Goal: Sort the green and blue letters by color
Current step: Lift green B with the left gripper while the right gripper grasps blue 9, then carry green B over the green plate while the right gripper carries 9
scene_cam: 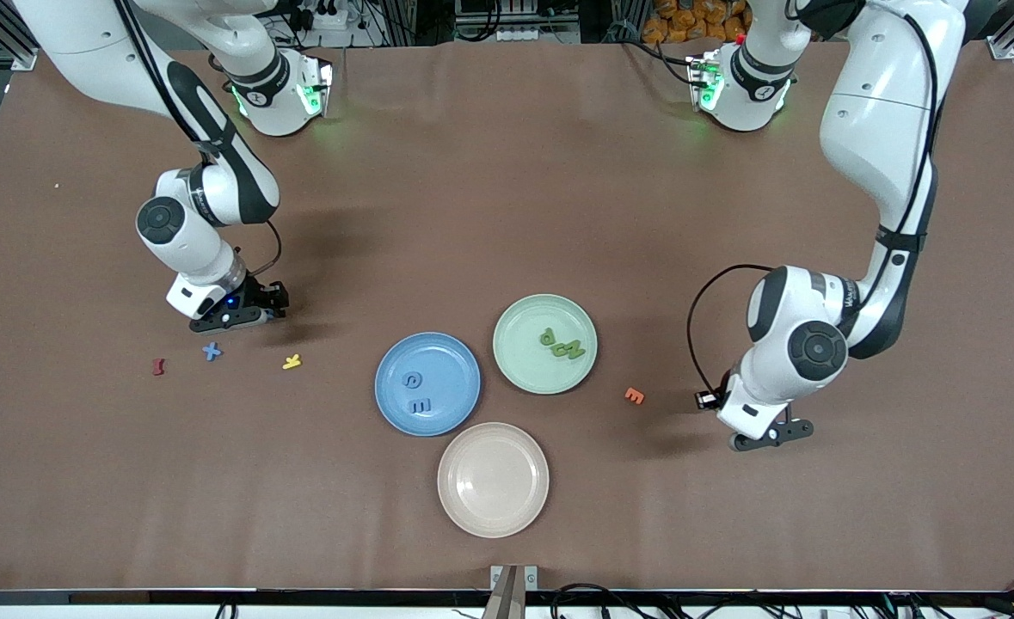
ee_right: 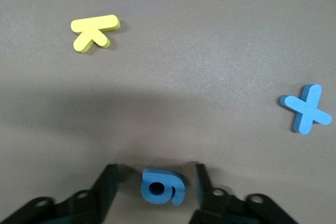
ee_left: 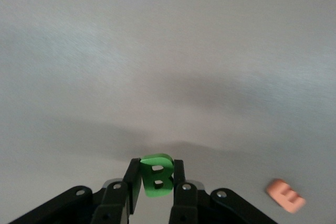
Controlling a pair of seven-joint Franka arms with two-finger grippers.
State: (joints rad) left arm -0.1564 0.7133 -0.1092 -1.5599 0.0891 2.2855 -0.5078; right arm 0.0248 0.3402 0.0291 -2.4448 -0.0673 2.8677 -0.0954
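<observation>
The blue 6 [ee_right: 163, 185] lies flat on the bench [scene_cam: 507, 215] squarely between the fingers of the right pincer [ee_right: 156, 190], which stand a little apart from it on either side, not yet touching; a straight squeeze should take it across its width. The blue X [ee_right: 306, 108] and yellow K [ee_right: 94, 31] lie farther out ahead of that pincer. The left pincer [ee_left: 155, 179] is clamped on the green B [ee_left: 156, 174], held upright above the bench near the orange E [ee_left: 285, 195].
</observation>
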